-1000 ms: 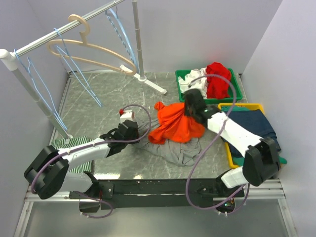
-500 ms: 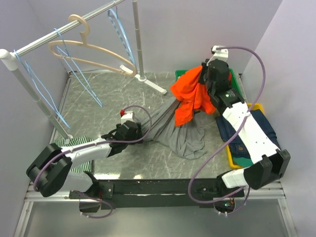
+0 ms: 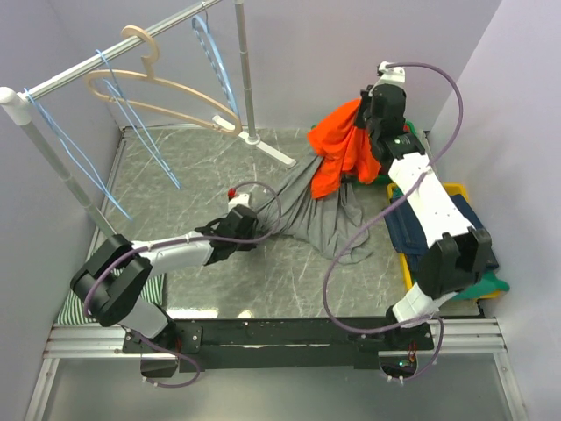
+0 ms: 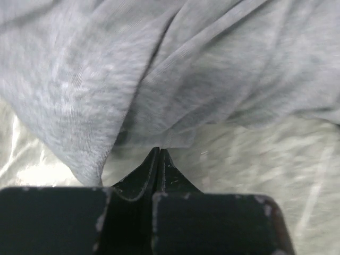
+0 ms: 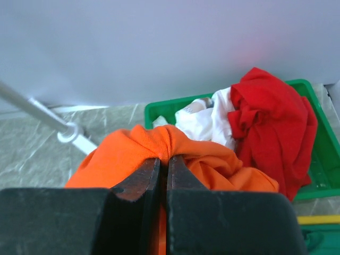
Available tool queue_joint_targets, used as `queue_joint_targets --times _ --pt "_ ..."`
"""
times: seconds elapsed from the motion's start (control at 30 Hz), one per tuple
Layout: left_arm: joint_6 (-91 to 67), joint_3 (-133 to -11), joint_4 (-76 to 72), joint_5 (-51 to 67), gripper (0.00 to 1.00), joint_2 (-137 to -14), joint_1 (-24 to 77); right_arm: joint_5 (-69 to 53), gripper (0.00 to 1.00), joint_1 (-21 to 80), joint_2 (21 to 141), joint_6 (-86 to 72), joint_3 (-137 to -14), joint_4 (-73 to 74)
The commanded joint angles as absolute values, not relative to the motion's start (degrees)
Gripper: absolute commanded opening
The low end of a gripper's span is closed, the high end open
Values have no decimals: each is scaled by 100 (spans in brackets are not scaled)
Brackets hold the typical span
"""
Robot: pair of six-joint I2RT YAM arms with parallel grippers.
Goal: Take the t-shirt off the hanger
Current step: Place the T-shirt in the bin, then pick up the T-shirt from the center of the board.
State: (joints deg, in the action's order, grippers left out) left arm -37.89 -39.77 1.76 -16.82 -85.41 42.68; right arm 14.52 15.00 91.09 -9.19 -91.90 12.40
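At the right gripper (image 5: 163,159), the two fingers are pressed together on a bunched fold of the orange t-shirt (image 5: 127,151). The garment hangs from this grip, lifted off the table (image 3: 175,175) at the far right. Just behind and below it sits the green bin (image 5: 325,159), which holds a red garment (image 5: 271,122) and a white garment (image 5: 204,119). The orange cloth overlaps the bin's near-left corner in the overhead view.

At the left gripper (image 4: 159,154), the fingers are fully together and their tips meet the edge of the grey t-shirt (image 4: 159,69). Folds of grey fabric converge on the tips. The wrist view does not show whether any cloth is pinched between them. The grey t-shirt runs from this gripper across the table toward the far right, where its upper end passes under the hanging orange t-shirt. Its lower part lies spread on the marble-patterned surface.

Beside the right arm, a yellow bin (image 3: 452,187) holds dark blue clothing (image 3: 473,219). A striped cloth (image 3: 74,298) lies at the near-left edge beside the left arm.

At the far left, the beige hanger (image 3: 166,92) hangs bare on the rail (image 3: 105,57), well apart from both t-shirts. Blue wire hangers (image 3: 131,118) hang on the same rail.
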Motion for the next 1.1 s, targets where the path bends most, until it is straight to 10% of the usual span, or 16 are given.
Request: queue_joint_targets --times 0.0,0.4,0.5,0.97,1.07 --pt "-3516 -4754 316 -1468 1 -8525 4254 1319 0 985 9640 -1308 -9676 343" --pt "-3454 -5467 597 -1309 1 -8947 4245 493 38 246 11750 -2056 -11012 667" --pt "-3410 -5546 703 -1406 4 -8974 4245 492 63 237 12076 -2162 -11293 1071" --pt "-3472 -5282 721 -1661 95 -8281 4245 1458 98 720 9590 -1811 -9063 950" --pt "-3436 -5265 790 -1722 97 -8034 4245 1537 99 948 9185 -1653 -8702 1098"
